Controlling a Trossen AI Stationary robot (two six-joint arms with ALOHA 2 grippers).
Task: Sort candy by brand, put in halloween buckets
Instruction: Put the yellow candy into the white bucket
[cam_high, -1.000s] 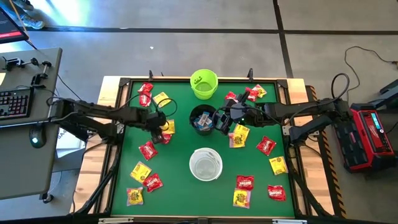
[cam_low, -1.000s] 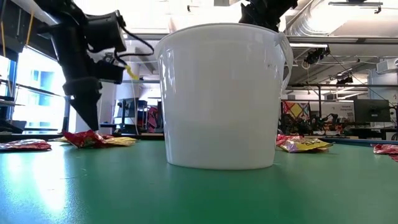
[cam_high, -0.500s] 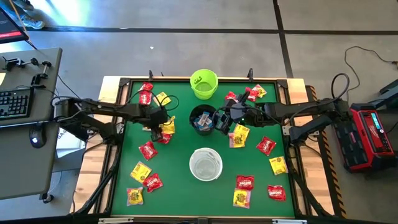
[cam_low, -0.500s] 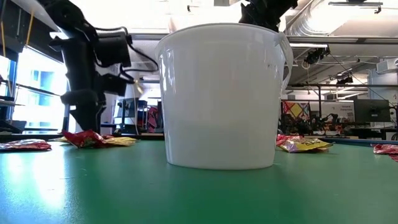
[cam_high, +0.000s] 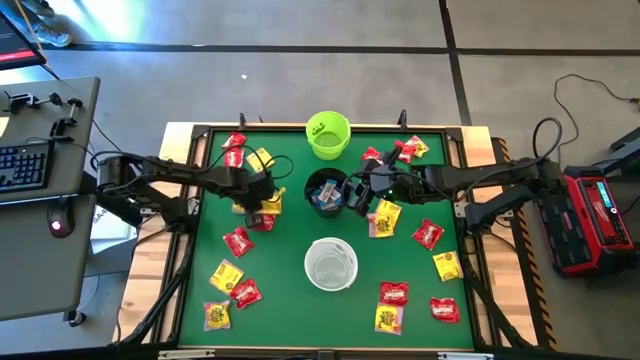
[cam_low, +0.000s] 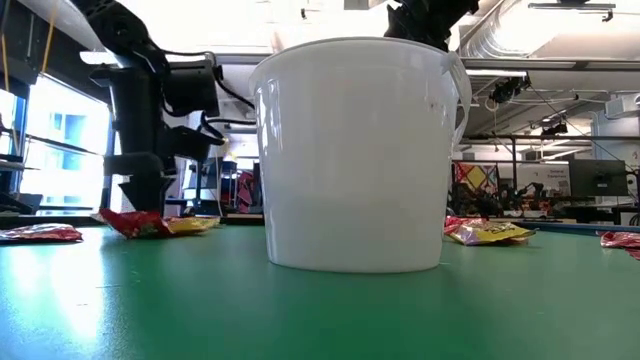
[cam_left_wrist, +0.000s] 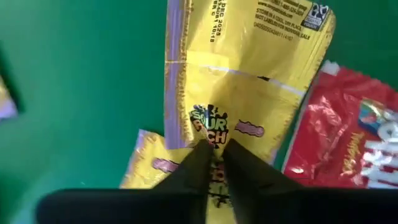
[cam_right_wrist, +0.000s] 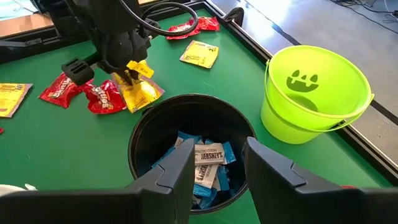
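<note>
Candy everywhere on the green table (cam_high: 290, 250)! At centre-left of the high view the left gripper (cam_high: 262, 203) is down on a yellow packet (cam_left_wrist: 249, 93), fingers (cam_left_wrist: 199, 162) nipped almost together on its printed face, beside a red packet (cam_left_wrist: 348, 137). My read: light, crinkly, slippery foil, best pinched at a flat edge or crimped seam. Moving right, the black bucket (cam_right_wrist: 180, 118) at centre holds blue-and-white bars; the right gripper (cam_right_wrist: 214, 165) hovers over its rim, jaws parted, holding nothing. At top centre the green bucket (cam_right_wrist: 317, 93) looks empty. Below centre, the white bucket (cam_high: 330, 263) looks empty too.
</note>
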